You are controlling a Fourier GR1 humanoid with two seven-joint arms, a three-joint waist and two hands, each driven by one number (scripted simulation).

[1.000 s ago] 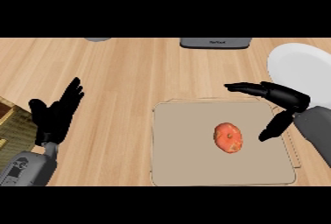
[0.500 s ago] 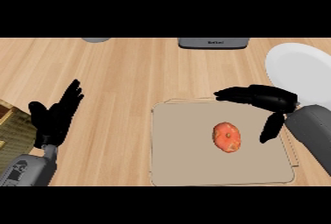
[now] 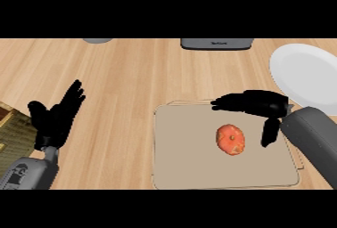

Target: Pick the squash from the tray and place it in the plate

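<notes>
Over at the left, the robot's black left hand (image 3: 56,116) rests open above the pale wooden counter (image 3: 132,75), its fingers straight and spread, pointing away from the robot, with a woven straw-coloured basket (image 3: 10,122) just at its outer side by the edge. Well to the right of that hand lies the flat beige rectangular tray (image 3: 191,156), and on it sits the small orange-red squash (image 3: 231,139), lying untouched on the tray's right half. The black right hand (image 3: 256,104) hovers just beyond and to the right of the squash, fingers reaching leftward over the tray's far edge and the thumb hanging down beside the squash; it is spread open, cupped around the space above the squash without closing on anything. Beyond that hand, toward the far right, is the round white plate (image 3: 306,71). Further back from both hands, a dark grey appliance (image 3: 217,43) shows at the counter's far edge.
</notes>
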